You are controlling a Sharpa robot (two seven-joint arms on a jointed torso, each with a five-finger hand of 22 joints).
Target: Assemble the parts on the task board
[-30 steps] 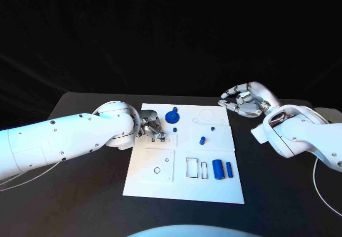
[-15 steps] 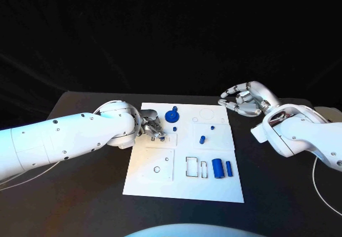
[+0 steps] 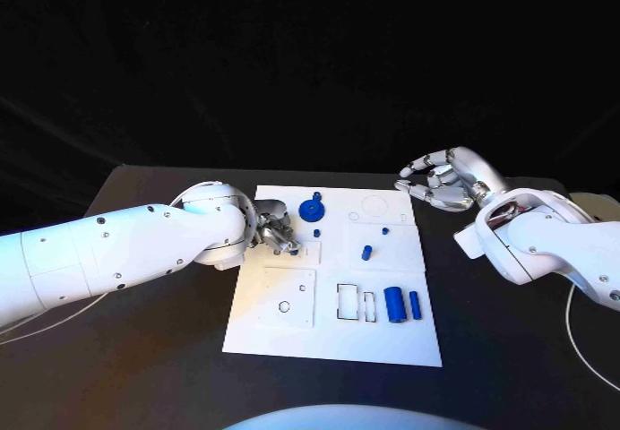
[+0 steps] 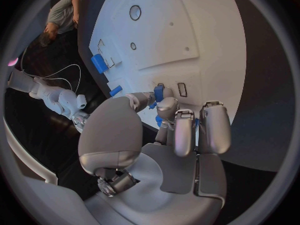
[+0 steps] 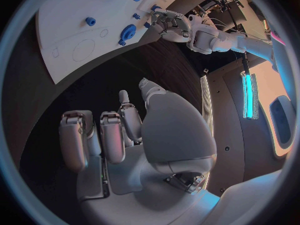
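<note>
Item 1: task board (image 3: 291, 331), a white plate in the centre of the head view, on the black table (image 3: 142, 376).

Item 2: my left hand (image 3: 275, 229), at the board's left edge, upper-middle of the frame. Its fingers (image 4: 185, 130) are curled down over a small blue part (image 4: 159, 93) at 2 small rectangular slots. The wrist view shows fingertips closed about that piece, so I hold it pinched above the board.

Item 3: my right hand (image 3: 443, 182), upper right of the frame, over bare table just beside the board's upper-right corner. Fingers (image 5: 119, 135) half curled, apart, nothing between them.

Item 4: round blue part with a knob (image 3: 312, 211), upper centre of the board, just right of my left hand.

Item 5: small blue peg (image 3: 383, 235) and a short blue piece (image 3: 367, 253), right of the board's centre.

Item 6: 2 blue cylinders lying side by side, the thick one (image 3: 395, 305) and the thin one (image 3: 415, 304), lower right of the board, beside rectangular recesses (image 3: 348, 302).

Item 7: small ring mark (image 3: 284, 308), lower left of the board.
</note>
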